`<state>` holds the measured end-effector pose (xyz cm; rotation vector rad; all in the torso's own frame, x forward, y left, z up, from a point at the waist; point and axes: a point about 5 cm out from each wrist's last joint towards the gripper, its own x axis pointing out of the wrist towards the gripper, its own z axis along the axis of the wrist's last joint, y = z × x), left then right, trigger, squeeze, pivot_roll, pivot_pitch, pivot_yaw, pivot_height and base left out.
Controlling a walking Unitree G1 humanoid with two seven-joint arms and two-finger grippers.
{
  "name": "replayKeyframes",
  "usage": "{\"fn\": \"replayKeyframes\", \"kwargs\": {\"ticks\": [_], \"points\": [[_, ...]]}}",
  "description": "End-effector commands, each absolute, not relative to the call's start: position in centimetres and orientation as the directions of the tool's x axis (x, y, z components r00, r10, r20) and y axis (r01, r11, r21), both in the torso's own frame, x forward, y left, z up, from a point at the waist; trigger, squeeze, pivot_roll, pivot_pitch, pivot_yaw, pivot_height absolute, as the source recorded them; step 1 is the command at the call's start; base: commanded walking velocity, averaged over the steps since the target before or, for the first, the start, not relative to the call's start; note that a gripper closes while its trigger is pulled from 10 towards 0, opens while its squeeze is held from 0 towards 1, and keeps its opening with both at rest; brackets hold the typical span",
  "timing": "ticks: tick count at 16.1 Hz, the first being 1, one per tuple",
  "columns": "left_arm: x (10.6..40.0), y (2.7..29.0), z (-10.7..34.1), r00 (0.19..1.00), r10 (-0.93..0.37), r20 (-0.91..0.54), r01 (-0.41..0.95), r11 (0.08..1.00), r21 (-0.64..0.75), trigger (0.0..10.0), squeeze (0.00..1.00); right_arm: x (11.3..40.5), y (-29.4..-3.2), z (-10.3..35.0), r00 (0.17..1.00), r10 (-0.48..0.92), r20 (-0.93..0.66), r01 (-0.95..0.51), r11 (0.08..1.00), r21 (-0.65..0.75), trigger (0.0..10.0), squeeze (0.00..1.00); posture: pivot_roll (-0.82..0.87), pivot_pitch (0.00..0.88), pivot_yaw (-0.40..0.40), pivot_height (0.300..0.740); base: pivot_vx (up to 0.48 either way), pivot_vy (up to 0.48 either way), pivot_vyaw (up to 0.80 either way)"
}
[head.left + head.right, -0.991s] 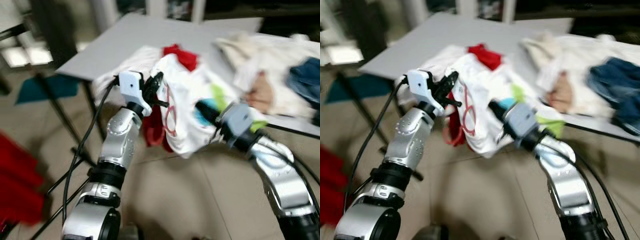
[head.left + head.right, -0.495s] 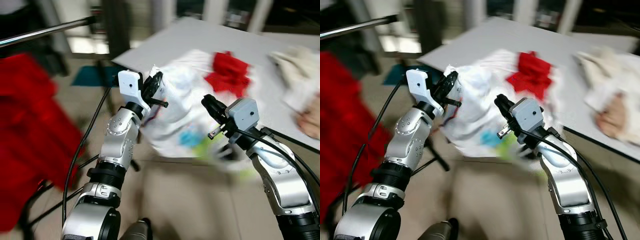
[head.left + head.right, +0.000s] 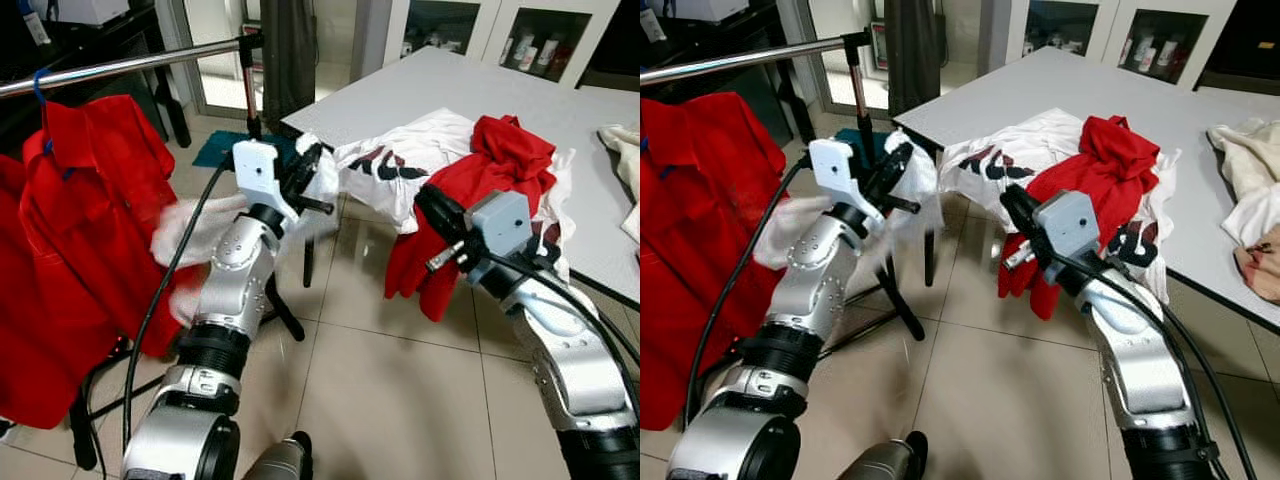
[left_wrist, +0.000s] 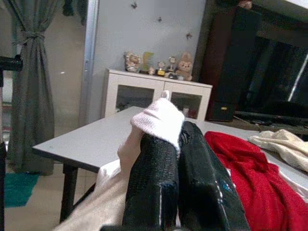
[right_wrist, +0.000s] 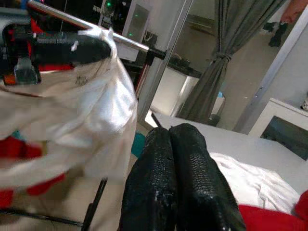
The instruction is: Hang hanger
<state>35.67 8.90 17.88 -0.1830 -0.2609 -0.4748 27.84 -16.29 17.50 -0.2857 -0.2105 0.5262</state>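
My left gripper (image 3: pixel 312 166) is raised in front of me and shut on a white garment (image 3: pixel 195 228), which trails blurred down and to the left toward the clothes rack. In the left wrist view the black fingers (image 4: pixel 154 173) pinch a fold of the white cloth (image 4: pixel 161 119). No hanger can be made out inside the garment. The metal rail (image 3: pixel 130 64) runs across the upper left, above and left of that gripper. My right gripper (image 3: pixel 432 205) is shut and holds nothing, out in front of the table edge. Its wrist view looks at the white garment (image 5: pixel 91 110) and the rail (image 5: pixel 96 31).
Red shirts (image 3: pixel 70 230) hang on the rail, one on a blue hanger hook (image 3: pixel 40 85). The grey table (image 3: pixel 450 85) on the right holds a white printed shirt (image 3: pixel 400 165), a red garment (image 3: pixel 490 165) drooping over its edge, and pale clothes (image 3: pixel 1245 190). The rack's black legs (image 3: pixel 285 310) stand on tiled floor.
The whole view has swung left, bringing the rack and red shirts into sight. The white garment stays in my left gripper and now hangs off the table. My right gripper is no longer against it.
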Motion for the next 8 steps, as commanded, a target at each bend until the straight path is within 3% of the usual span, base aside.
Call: {"fn": "replayKeyframes", "kwargs": {"ticks": [1, 3, 8], "points": [[35.5, 8.8, 18.3, 0.847, -0.437, 0.302, 0.482, 0.872, -0.089, 10.0, 0.0, 27.6, -16.6, 16.8, 0.844, 0.531, 0.078, -0.484, 0.815, -0.318, 10.0, 0.0, 0.05, 0.03, 0.033, 0.74, 0.0, 0.0, 0.0], [35.6, 8.9, 18.1, 0.857, -0.429, 0.286, 0.468, 0.88, -0.08, 10.0, 0.0, 26.9, -16.0, 15.8, 0.808, 0.589, 0.024, -0.556, 0.775, -0.302, 10.0, 0.0, 0.05, 0.03, 0.034, 0.74, 0.0, 0.0, 0.0], [36.0, 9.6, 18.3, 0.871, -0.401, 0.285, 0.437, 0.896, -0.075, 10.0, 0.0, 26.6, -16.5, 13.1, 0.824, 0.561, -0.075, -0.555, 0.774, -0.305, 10.0, 0.0, 0.05, 0.029, 0.036, 0.74, 0.0, 0.0, 0.0]]}}
